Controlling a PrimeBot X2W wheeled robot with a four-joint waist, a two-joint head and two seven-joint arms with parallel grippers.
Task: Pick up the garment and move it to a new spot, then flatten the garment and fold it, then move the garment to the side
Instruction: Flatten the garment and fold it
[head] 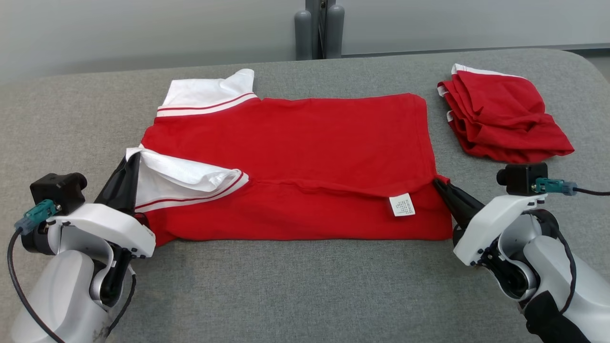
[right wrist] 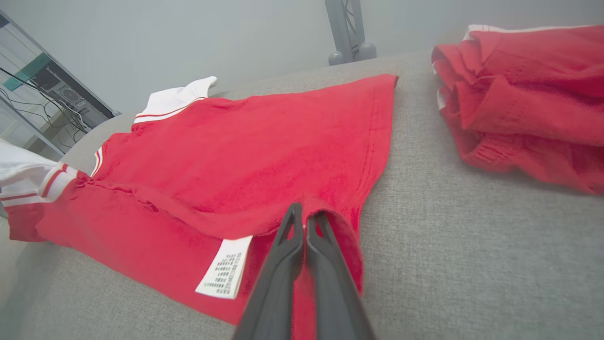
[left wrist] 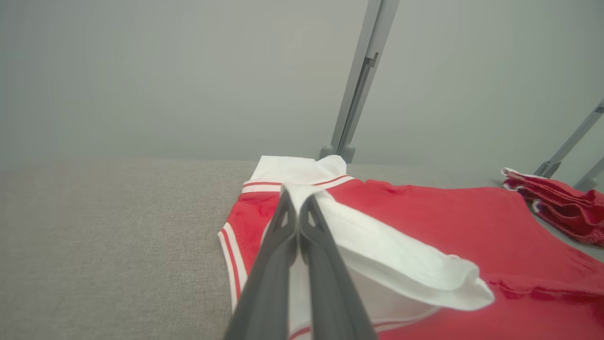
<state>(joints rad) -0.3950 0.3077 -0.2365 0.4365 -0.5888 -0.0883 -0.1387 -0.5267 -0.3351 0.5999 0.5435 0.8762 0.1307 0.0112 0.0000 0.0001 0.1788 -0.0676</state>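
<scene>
A red shirt (head: 305,143) with white, red-striped sleeves lies spread across the grey padded table (head: 305,286), its near long edge lifted and doubled over. A white care label (head: 401,205) shows on the turned-up part. My left gripper (head: 129,157) is shut on the white near sleeve (left wrist: 401,264) at the shirt's left end, its fingers (left wrist: 302,245) pressed together on the cloth. My right gripper (head: 441,185) is shut on the red hem corner (right wrist: 339,222) at the shirt's right end, holding it just off the table.
A second red garment (head: 500,119) with white trim lies crumpled at the table's far right, close to my right arm. A grey post (head: 320,28) rises behind the table's far edge. Bare grey table runs along the front.
</scene>
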